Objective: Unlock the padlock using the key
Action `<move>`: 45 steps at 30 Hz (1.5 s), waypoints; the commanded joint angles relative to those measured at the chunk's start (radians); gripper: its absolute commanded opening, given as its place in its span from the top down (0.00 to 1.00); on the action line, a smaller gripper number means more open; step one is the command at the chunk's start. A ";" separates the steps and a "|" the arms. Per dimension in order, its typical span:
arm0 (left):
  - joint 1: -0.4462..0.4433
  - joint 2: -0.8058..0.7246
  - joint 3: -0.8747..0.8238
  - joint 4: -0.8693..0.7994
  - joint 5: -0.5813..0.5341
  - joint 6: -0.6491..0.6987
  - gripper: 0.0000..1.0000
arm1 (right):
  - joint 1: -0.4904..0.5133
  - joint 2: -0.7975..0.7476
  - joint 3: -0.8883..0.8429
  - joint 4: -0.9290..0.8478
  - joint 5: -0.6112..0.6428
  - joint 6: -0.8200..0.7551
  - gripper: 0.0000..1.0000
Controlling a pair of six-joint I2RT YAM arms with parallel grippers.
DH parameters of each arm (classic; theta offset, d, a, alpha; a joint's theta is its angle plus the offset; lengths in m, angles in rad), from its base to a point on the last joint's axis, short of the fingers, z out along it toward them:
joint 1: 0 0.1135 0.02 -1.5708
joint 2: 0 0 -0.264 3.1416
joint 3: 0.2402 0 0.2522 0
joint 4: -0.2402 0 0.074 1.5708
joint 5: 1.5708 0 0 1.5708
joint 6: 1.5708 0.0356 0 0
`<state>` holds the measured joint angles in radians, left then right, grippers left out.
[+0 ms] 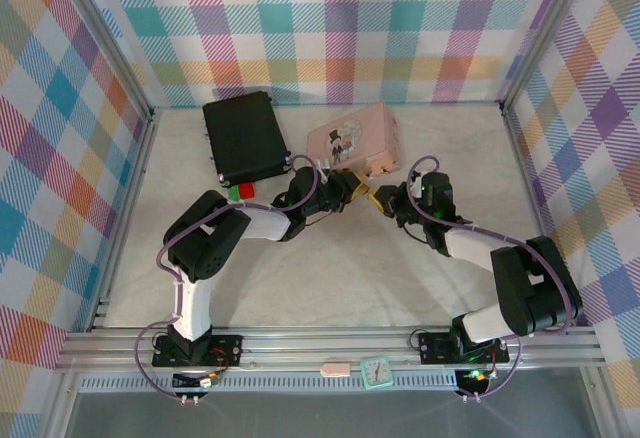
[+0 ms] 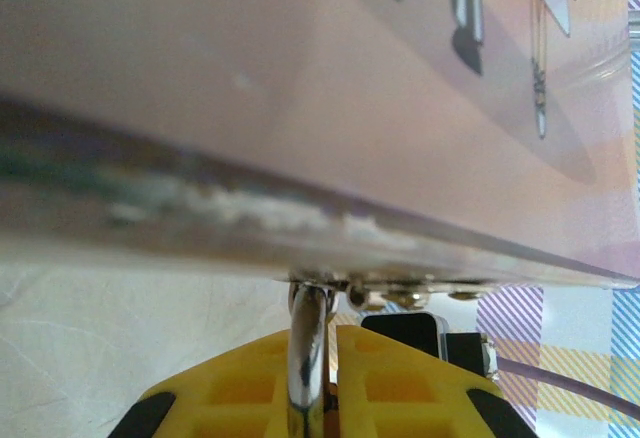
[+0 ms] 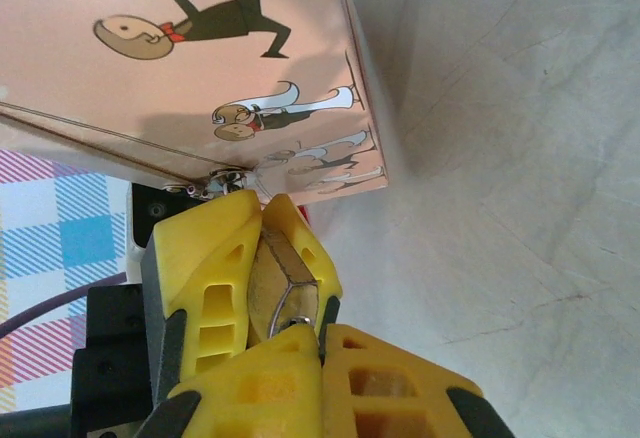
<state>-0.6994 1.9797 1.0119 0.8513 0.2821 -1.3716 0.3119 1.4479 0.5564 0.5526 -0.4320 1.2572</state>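
Padlock (image 3: 282, 278) is clamped by the left gripper (image 2: 325, 343) at the tin's (image 3: 200, 78) edge. The closed right gripper (image 3: 322, 343) is seemingly pressed against it, beside bare table (image 3: 520, 158).

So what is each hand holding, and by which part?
The left hand pinches the padlock by its brass body. The right hand is shut against its base; what it pinches, if anything, is hidden.

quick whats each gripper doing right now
left gripper: closed on the padlock
right gripper: closed right by the padlock, holding what cannot be told
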 commanded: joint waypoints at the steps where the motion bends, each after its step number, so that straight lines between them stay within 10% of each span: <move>1: -0.065 -0.052 0.027 0.152 0.152 -0.008 1.00 | 0.019 0.031 0.022 0.116 0.026 0.053 1.00; 19: -0.085 -0.048 0.006 0.175 0.126 -0.001 1.00 | 0.014 0.141 0.055 0.269 -0.010 0.130 1.00; 25: -0.050 -0.045 0.000 0.136 0.082 0.021 1.00 | 0.004 0.024 0.028 0.040 0.022 0.008 1.00; 38: -0.021 -0.015 0.054 0.068 -0.017 0.052 1.00 | -0.059 -0.135 -0.101 -0.096 0.025 -0.044 0.53; 45: -0.022 -0.008 0.063 0.065 -0.014 0.047 1.00 | -0.057 -0.213 -0.136 -0.100 0.023 -0.035 0.51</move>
<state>-0.7181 1.9797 1.0374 0.8589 0.2535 -1.3312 0.2562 1.2507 0.4374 0.4438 -0.4053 1.2289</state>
